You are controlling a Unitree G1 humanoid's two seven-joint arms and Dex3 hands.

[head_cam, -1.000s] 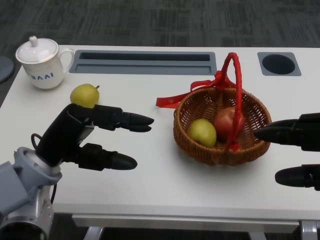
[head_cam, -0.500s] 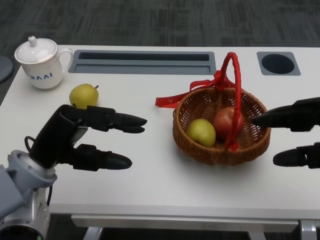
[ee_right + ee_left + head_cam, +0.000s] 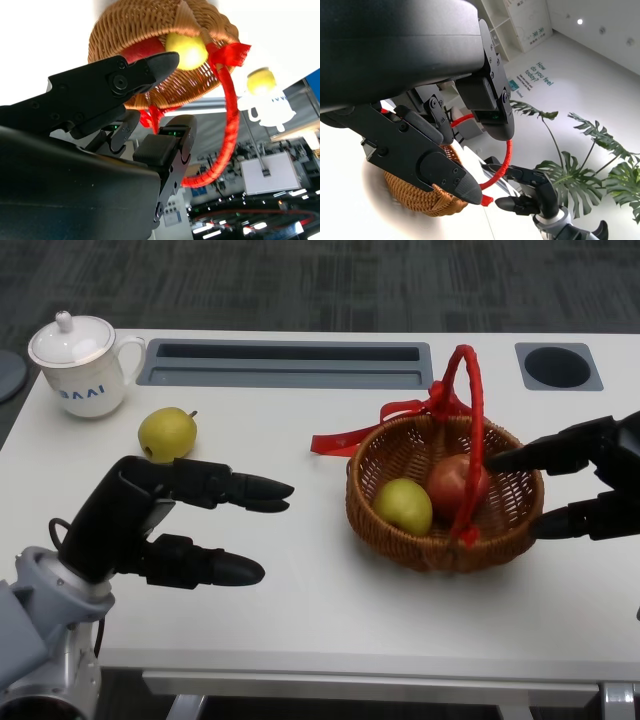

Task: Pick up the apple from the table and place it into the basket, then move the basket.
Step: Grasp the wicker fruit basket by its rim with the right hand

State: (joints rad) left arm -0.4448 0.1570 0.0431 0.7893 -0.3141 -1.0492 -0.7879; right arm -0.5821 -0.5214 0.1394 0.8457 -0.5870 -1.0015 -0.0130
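Head view, left hand (image 3: 160, 530): nearest the camera, fingers apart and holding nothing, hovering over the table (image 3: 300, 610) well apart from the basket.
Right hand (image 3: 590, 480): fingers spread, empty, just beside the basket's right rim, upper fingertip reaching over the rim toward the handle.
Basket (image 3: 500, 530): between the hands, far closer to the right one.
Apple (image 3: 455, 483): red, already lying in the basket beside a yellow-green fruit (image 3: 403, 505).
Handle (image 3: 474, 420): red arch running near to far across the basket; likely the right hand's target.
Loose fruit (image 3: 167, 431): beyond the left hand.
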